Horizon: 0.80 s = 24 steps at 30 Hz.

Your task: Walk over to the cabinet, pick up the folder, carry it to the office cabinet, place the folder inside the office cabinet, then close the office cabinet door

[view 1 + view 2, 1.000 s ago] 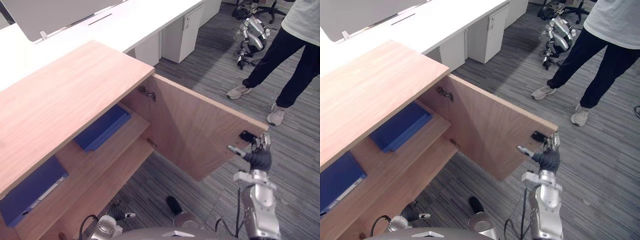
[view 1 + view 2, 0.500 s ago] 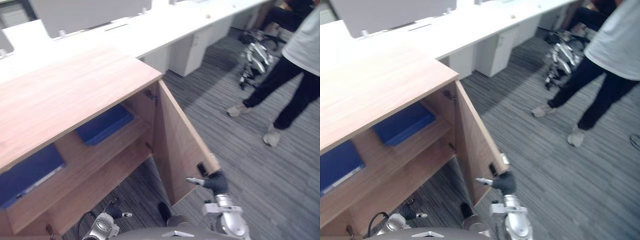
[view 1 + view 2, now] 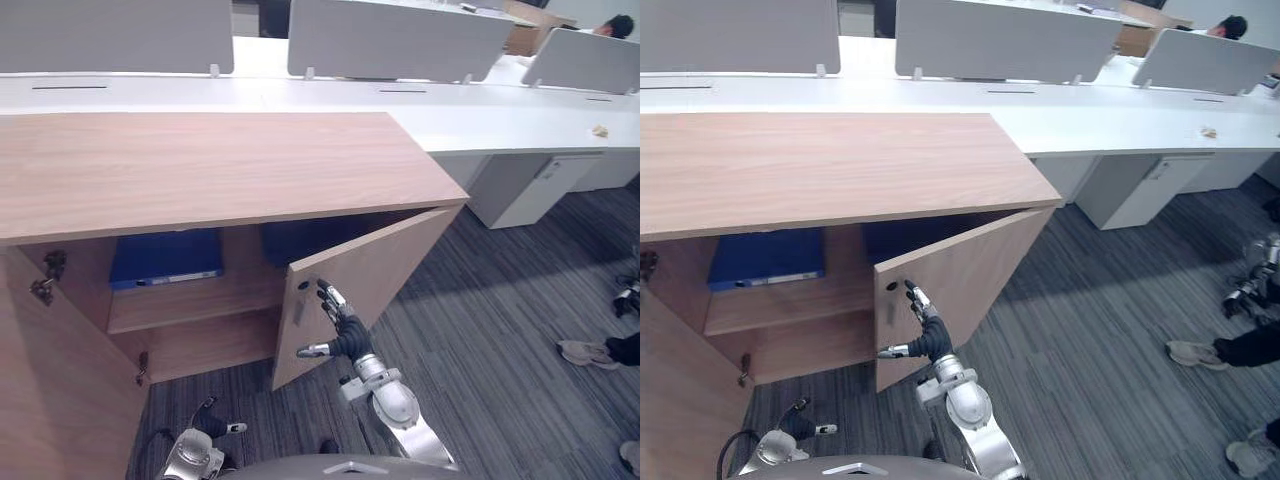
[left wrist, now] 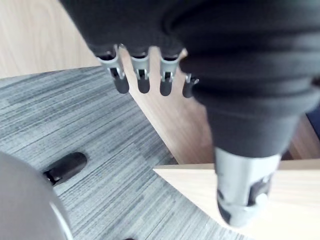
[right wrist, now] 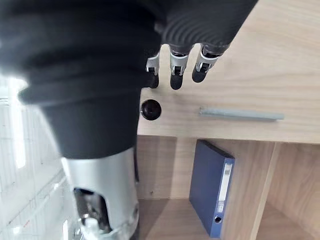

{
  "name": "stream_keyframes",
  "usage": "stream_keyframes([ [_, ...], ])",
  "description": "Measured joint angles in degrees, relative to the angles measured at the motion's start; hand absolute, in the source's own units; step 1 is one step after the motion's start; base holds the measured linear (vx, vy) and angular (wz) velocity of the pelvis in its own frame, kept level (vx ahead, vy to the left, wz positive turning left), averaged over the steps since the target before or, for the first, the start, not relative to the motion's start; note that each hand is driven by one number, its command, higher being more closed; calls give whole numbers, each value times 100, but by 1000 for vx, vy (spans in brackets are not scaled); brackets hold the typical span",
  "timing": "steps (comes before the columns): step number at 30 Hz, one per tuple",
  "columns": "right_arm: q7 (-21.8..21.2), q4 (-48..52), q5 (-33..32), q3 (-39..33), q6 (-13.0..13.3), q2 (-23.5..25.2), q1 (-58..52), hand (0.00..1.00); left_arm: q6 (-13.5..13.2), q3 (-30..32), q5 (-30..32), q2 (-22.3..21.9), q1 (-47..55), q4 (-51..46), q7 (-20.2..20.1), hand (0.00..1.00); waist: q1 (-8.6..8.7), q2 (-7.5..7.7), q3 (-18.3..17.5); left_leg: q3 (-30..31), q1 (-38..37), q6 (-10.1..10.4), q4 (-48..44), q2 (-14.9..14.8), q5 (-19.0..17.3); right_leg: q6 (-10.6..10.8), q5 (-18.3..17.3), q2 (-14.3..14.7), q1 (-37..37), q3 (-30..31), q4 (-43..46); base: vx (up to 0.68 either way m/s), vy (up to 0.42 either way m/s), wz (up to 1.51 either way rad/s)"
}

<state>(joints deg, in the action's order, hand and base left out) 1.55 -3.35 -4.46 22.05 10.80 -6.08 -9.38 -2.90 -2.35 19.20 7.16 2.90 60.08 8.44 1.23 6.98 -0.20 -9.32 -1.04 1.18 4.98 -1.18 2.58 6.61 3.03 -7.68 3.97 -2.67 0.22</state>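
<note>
Our left hand [image 4: 141, 65] hangs low over the carpet [image 4: 75, 130], fingers straight and apart. Our right hand [image 3: 346, 334] is spread too, fingertips at the outer face of the half-shut door [image 3: 375, 275]. Its wrist view adds a grey handle [image 5: 241, 114] and a round lock [image 5: 150, 109]. The folder [image 3: 165, 257] lies flat on the cabinet's [image 3: 220, 165] upper shelf [image 3: 190, 302]. A white tabletop [image 3: 300, 93] runs behind.

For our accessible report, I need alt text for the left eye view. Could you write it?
The robot's right hand, fingers straight, reaches to the outer face of the half-open right door of a wooden cabinet. A blue folder lies on the shelf inside; the left door stands open.
</note>
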Motion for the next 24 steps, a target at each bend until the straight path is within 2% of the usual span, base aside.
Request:
stream_keyframes([
  [5,271,-694,-298,-547,-98,8,589,0,3,8,-113,0,-9,-72,3,0,-87,-1,31,258,119,-79,-1,122,-10,67,-29,-126,-37,-217,5,54,38,29],
  [11,290,-1224,-289,-770,-99,118,976,0,50,5,-163,6,-74,-74,1,0,-70,-4,155,412,119,-119,-1,126,13,76,-34,-130,-180,-397,-84,38,-5,15],
  [12,289,-1389,-261,-816,-101,121,994,0,53,3,-169,-3,-97,-69,-1,0,-79,-56,201,463,131,-118,-1,128,12,57,-47,-130,-202,-448,-94,26,-12,20],
  [14,286,-1697,-188,-917,-103,136,1003,0,54,3,-206,-33,-146,-70,-1,0,-128,-55,227,473,132,-118,0,123,12,36,-60,-123,-207,-459,-96,21,-13,9],
  [19,280,-2883,114,-1232,-249,207,810,0,54,-4,-336,-98,-155,-69,-4,0,-81,-193,321,472,95,-117,1,112,12,31,-63,-107,-219,-459,-116,0,0,0],
  [24,277,-3796,562,-1440,-368,224,488,0,54,-16,-343,-148,-155,-69,-7,0,-55,-194,323,442,26,-87,4,64,-18,-21,-100,-66,-308,-439,-128,-28,-15,-3],
])
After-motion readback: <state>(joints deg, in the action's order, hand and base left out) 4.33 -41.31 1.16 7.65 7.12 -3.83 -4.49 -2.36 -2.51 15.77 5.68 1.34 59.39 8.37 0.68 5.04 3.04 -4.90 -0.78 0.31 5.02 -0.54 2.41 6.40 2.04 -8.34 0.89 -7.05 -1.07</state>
